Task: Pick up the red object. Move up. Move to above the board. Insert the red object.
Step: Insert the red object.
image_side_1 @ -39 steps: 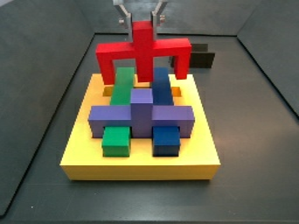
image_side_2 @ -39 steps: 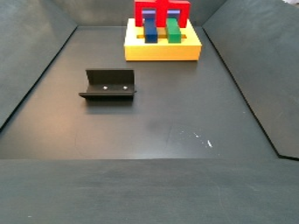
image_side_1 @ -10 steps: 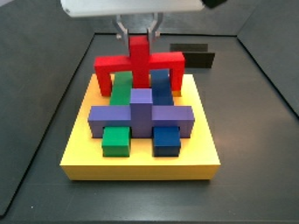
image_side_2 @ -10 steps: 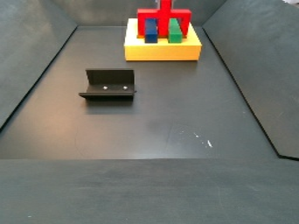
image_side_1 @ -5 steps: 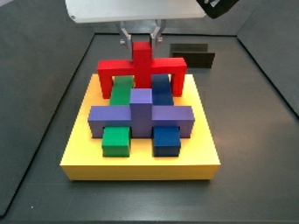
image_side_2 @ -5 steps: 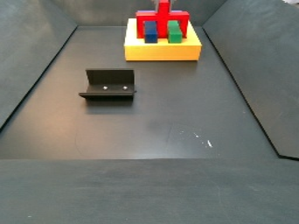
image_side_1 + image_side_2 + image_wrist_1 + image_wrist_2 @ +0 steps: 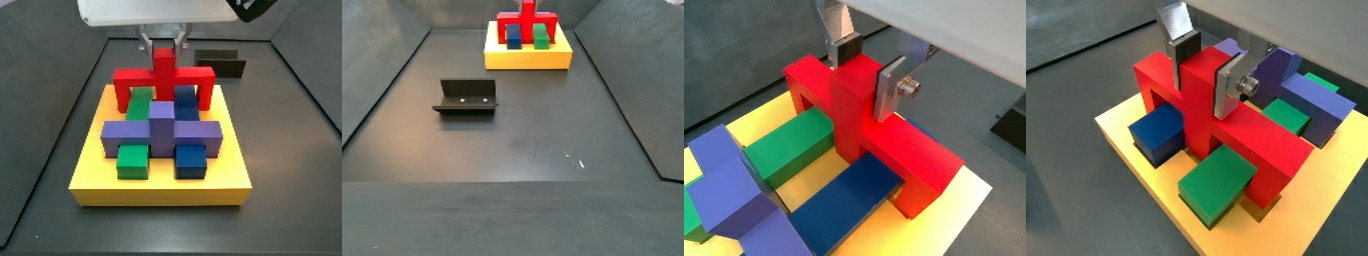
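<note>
No text, label, brand, number or sign can be read in any view. The red object (image 7: 858,110), the board (image 7: 160,185) and the fixture (image 7: 466,96) are seen to bear plain, unmarked faces. The tool (image 7: 867,68), closed on the ridge of the red object above the board, is also seen to carry no legible marking on its silver plates.
</note>
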Controlling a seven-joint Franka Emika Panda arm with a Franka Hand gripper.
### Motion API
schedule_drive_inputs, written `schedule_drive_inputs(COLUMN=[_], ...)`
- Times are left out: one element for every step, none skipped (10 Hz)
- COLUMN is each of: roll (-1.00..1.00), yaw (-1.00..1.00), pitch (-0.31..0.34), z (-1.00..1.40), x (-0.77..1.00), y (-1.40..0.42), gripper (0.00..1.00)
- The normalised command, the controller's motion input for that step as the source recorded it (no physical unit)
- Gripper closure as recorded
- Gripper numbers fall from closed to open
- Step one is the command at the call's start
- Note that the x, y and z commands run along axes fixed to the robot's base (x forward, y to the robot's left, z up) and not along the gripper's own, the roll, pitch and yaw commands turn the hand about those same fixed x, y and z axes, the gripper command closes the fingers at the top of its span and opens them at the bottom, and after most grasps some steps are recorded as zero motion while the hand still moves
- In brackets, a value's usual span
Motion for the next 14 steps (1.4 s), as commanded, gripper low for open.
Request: schedule_drive_inputs(roll=[0.18,0.24,0.24,0.27,0.24,0.19,0.3,0.24,0.14,0.06,0.01,0.0,-0.14,-0.28], yaw=[-0.08,-0.06,-0.04,-0.01,0.0,0.0,-0.01,0.0,-0.07,-0.09,-0.09,-0.06,-0.07,-0.05], pitch=[0.191,0.196,0.167,0.173,0.129,0.071,0.181,0.127,0.051,0.007,0.003,0.0,0.0,0.0], z=[-0.01,0.0,0.0,0.02,0.0,-0.09,0.11,-0.03,-0.23,-0.27,-0.3,-0.33,-0.35,-0.41], x=[0.33,0.2,0.12,0.09,0.01,0.0,0.11,0.0,0.0,0.0,0.0,0.0,0.0,0.0], y=[0.0,-0.02,-0.03,-0.08,-0.05,0.0,-0.09,-0.06,0.0,0.0,0.0,0.0,0.0,0.01], gripper=[1.0,1.0,1.0,1.0,1.0,1.0,1.0,1.0,1.0,1.0,1.0,1.0,1.0,1.0])
